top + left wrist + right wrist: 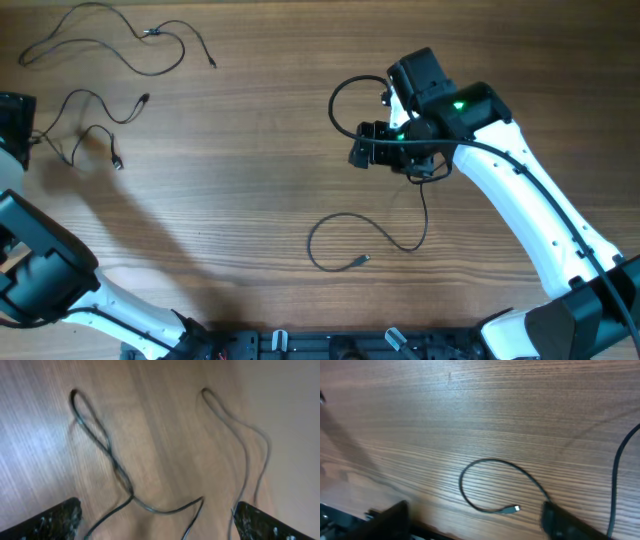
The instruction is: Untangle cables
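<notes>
3 cables (370, 245) are lying apart on the wooden table (250, 150). The left gripper (157, 507) is standing with its fingers (52, 520) spread wide and gripping nothing. The left cable (107, 452) is squiggling on the wood between and beyond them, blurred in the left wrist view. The right gripper (475, 510) is likewise gaping, its fingers (567, 522) empty above the central cable (490, 460). That cable is curling in an open loop ending in a silvery plug (512, 508); its other stretch is running up to 1 finger, contact unclear. The upper cable (110, 45) is sprawling loose at the far left corner, separate from the left cable.
</notes>
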You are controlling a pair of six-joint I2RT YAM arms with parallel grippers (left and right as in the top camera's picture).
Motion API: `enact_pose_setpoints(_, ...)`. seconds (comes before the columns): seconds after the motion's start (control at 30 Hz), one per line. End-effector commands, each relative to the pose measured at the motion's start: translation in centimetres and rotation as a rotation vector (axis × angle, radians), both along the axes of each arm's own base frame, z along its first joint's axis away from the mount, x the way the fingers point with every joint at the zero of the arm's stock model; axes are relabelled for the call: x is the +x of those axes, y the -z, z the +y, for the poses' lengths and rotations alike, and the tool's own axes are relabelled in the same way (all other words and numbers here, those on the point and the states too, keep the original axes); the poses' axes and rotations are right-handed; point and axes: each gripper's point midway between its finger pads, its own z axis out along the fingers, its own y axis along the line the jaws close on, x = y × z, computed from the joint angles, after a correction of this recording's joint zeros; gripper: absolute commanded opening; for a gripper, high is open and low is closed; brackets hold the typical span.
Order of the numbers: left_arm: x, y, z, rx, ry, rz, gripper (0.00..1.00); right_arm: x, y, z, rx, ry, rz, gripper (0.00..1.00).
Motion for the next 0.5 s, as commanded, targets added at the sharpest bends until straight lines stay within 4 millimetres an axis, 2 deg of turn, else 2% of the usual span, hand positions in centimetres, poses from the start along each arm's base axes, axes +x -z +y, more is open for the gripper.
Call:
enact_pose_setpoints(0.0,0.1,-7.3,-2.7,-0.015,0.065,-0.128,1.0,-0.5,0.7,-1.3,-0.059,-0.052,0.01,0.95)
enact_pose_setpoints(0.03,0.3,-9.9,-4.3,-0.055,0.1,-0.202,1.0,-0.5,0.8,-2.5,-0.099,-0.029,0.021,1.0)
enact_pose_setpoints(0.1,0.3,-14.8,-9.3,-0.177,0.25,-0.333,1.0,-0.5,0.8,-4.7,-0.13,0.027,0.047,0.99)
enact_pose_setpoints(0.13,0.1,-16.2,-12.4,-0.257,0.331,-0.364,1.0,-0.4,0.8,-5.6,-0.132,0.057,0.057,1.0)
enact_pose_setpoints(0.17,-0.2,-16.8,-15.5,-0.339,0.413,-0.367,1.0,-0.2,0.7,-6.6,-0.133,0.088,0.065,1.0)
enact_pose_setpoints(0.2,-0.7,-16.3,-20.0,-0.459,0.509,-0.321,1.0,-0.1,0.5,-7.8,-0.134,0.126,0.074,1.0)
enact_pose_setpoints(0.23,-1.0,-15.2,-23.1,-0.504,0.578,-0.254,1.0,-0.1,0.1,-9.2,-0.134,0.165,0.079,1.0)
enact_pose_setpoints(0.3,-2.1,-11.8,-30.0,-0.494,0.774,-0.075,1.0,-0.9,-1.3,-12.0,-0.129,0.243,0.071,1.0)
enact_pose_setpoints(0.37,-3.7,-7.8,-35.4,-0.427,0.864,0.153,1.0,-1.8,-3.6,-14.3,-0.113,0.326,0.015,1.0)
enact_pose_setpoints(0.43,-4.6,-6.6,-39.6,-0.418,0.964,0.214,1.0,-2.8,-4.8,-15.6,-0.145,0.347,-0.026,1.0)
enact_pose_setpoints(0.47,-5.2,-6.2,-42.5,-0.412,1.045,0.234,1.0,-3.6,-5.3,-16.4,-0.183,0.363,-0.04,1.0)
